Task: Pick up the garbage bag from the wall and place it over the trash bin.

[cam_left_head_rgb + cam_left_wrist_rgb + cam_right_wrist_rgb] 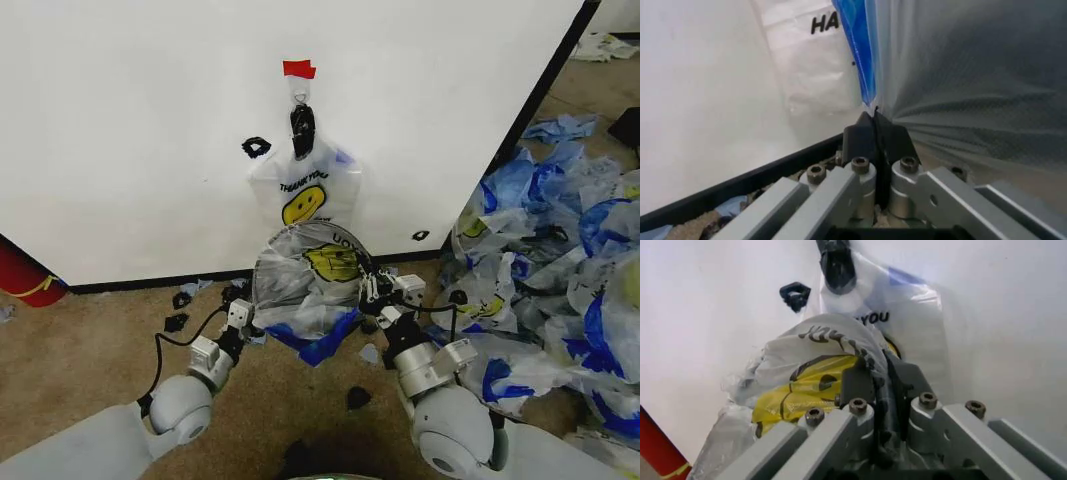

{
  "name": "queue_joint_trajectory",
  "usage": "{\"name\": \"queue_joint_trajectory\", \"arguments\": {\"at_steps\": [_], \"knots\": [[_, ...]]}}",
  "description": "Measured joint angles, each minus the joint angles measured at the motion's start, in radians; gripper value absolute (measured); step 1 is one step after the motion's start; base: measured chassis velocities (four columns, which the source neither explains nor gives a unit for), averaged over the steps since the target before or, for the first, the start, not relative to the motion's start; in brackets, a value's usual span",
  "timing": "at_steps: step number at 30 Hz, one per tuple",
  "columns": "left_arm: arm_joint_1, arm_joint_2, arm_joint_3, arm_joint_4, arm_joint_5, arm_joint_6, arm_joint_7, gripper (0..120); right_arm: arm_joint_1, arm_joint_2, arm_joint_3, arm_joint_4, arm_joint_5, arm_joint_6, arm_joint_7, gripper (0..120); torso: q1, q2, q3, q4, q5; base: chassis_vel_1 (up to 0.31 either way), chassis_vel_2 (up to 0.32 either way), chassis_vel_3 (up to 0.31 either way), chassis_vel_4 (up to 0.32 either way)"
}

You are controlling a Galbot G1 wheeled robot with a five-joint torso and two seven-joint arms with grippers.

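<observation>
White wall (120,130) behind; translucent smiley bag (305,275) stretched between left gripper (243,318) and right gripper (378,292), fingers clenched on its edges.

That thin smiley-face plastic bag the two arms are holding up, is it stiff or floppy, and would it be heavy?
Probably floppy: the thin translucent smiley-face plastic bag sags and crumples between the left gripper and right gripper. Likely very light, since both fingers pinch only film. It may slip.
</observation>
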Motion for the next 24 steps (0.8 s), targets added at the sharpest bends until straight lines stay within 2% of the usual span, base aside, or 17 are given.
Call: {"name": "queue_joint_trajectory", "arguments": {"at_steps": [8,14,19,20,24], "knots": [[-0.004,-0.012,0.012,0.009,0.003,-0.002,-0.003,0,-0.003,0.003,0.007,0.003,0.003,-0.001,0.002,1,0.0,0.0,0.0,0.0,-0.0001,0.0,0.0,0.0,0.0],[-0.004,0.002,0.001,-0.002,0.003,-0.004,-0.006,1,-0.002,0.002,0.009,-0.001,0.003,-0.001,0.001,1,0.0,0.0,0.0,0.0,0.0001,0.0,0.0,0.0,0.0],[-0.012,0.021,-0.02,-0.012,-0.001,-0.01,-0.006,26,-0.003,0.001,0.009,-0.009,0.002,-0.001,0.0,1,0.0,0.0,0.0,0.0,0.0001,0.0,0.0,0.0,0.0],[-0.012,0.021,-0.02,-0.012,-0.001,-0.01,-0.006,26,-0.003,0.001,0.009,-0.009,0.002,-0.001,0.0,1,0.0,0.0,0.0,0.0,0.0001,0.0,0.0,0.0,0.0],[-0.015,0.032,-0.023,-0.024,-0.005,-0.011,-0.006,43,-0.004,-0.001,0.009,-0.009,0.001,0.0,0.0,1,0.0,0.0,0.0,0.0,0.0,0.0,0.0,0.0,0.0]]}}
